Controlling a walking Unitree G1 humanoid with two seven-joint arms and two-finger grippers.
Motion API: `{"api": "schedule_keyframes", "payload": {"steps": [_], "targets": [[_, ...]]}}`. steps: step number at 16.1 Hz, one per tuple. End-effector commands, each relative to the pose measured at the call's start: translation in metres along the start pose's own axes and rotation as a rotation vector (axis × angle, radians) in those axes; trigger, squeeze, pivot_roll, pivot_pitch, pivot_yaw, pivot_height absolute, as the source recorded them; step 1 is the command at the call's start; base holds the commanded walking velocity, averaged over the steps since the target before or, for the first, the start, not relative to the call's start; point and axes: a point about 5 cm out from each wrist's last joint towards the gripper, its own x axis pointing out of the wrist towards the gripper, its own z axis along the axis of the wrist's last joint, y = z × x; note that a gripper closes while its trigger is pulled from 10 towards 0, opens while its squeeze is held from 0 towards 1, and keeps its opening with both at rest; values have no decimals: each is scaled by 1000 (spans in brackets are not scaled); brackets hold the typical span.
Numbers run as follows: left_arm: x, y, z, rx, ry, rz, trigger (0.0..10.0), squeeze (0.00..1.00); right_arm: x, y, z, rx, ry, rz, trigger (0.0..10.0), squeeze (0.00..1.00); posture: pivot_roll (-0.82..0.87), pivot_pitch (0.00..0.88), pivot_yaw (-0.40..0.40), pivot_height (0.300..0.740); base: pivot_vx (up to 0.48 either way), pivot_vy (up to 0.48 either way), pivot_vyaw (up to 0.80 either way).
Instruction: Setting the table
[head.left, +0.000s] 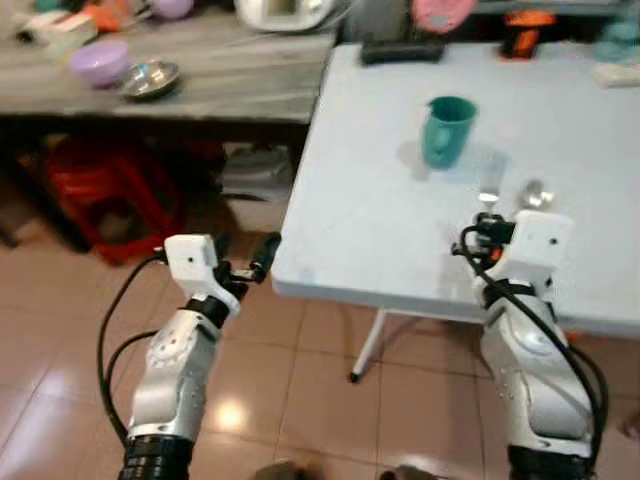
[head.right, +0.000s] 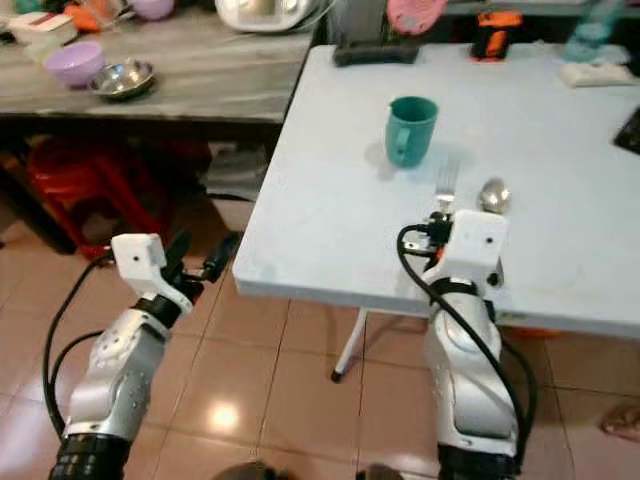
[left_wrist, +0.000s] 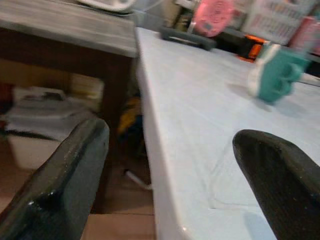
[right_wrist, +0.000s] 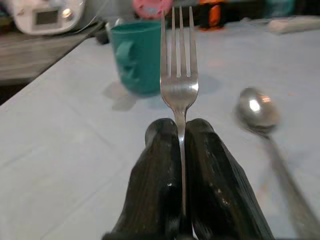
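The right end effector (right_wrist: 181, 150) is clenched on a fork (right_wrist: 179, 75), tines pointing ahead toward the teal mug (head.right: 410, 128), over the white bench (head.right: 330, 200). A spoon (right_wrist: 260, 115) lies just beside it, roughly parallel (the likely spot to set down). The left end effector (head.left: 250, 268) hangs released off the bench edge. The right wrist view shows the grip; the head views show it less clearly.

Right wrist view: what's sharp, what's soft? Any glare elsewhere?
Right wrist view: the fork clamped in the right gripper is sharp, the spoon and green mug are soft. Left wrist view: the mug is smeared, and the open left gripper fingers are sharp. Left eye view: a light glares off the floor tiles.
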Motion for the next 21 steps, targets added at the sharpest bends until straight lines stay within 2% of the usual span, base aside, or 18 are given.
{"api": "schedule_keyframes", "payload": {"steps": [1,11,21], "targets": [[-3,9,2,27,-2,36,10000,0,-1,7,1,13,-7,17,10000,0,-105,138,102,740,0,311,0],[-1,15,3,54,-11,93,10000,0,1,7,1,20,-16,21,10000,0,-101,125,97,740,0,323,0],[0,17,1,58,-13,122,10000,0,0,4,2,27,-22,12,10000,0,-103,126,96,740,0,386,-509]]}}
